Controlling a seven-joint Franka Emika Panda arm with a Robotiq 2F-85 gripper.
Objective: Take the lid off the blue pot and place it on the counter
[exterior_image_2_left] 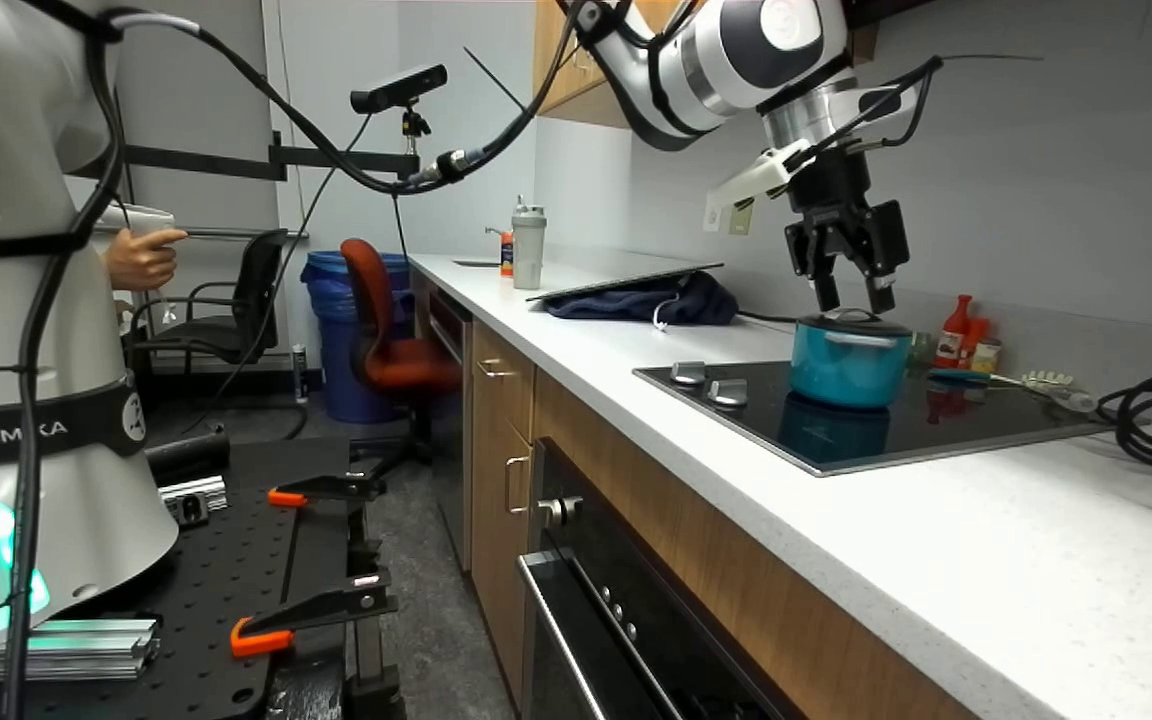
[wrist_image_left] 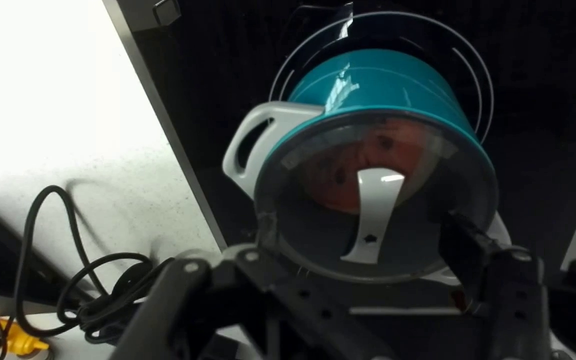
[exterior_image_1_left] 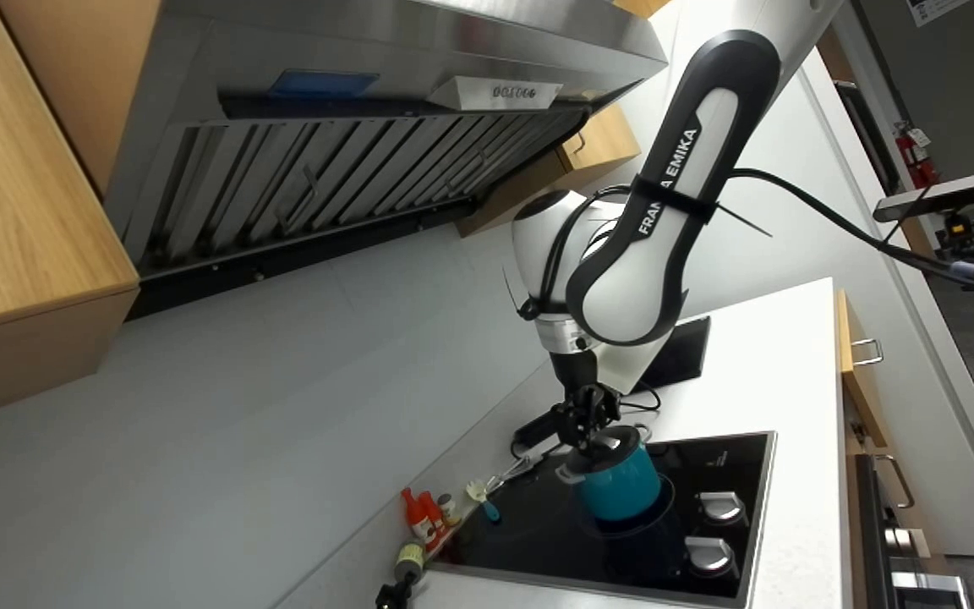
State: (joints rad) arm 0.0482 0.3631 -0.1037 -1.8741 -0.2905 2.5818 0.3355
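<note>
Round grey see-through lid (wrist_image_left: 330, 220) is seated on teal-blue cylindrical pot (exterior_image_2_left: 849, 368), on black glass cooktop (exterior_image_2_left: 956, 425). Black two-fingered gripper (exterior_image_2_left: 854, 297) is held just above, spread wide to either side of pale strap handle (wrist_image_left: 379, 212), nothing gripped, presumably so handle can be pinched.

The white, black-edged, jointed arm (exterior_image_1_left: 690, 161) reaches across the front edge of the smooth white flat counter (exterior_image_2_left: 1036, 560), its silver-collared wrist (exterior_image_2_left: 801, 118) bent downward. The black two-fingered gripper (exterior_image_2_left: 854, 295) hangs between the front and back edges, slightly tilted, its fingers (exterior_image_2_left: 881, 293) spread apart.
</note>
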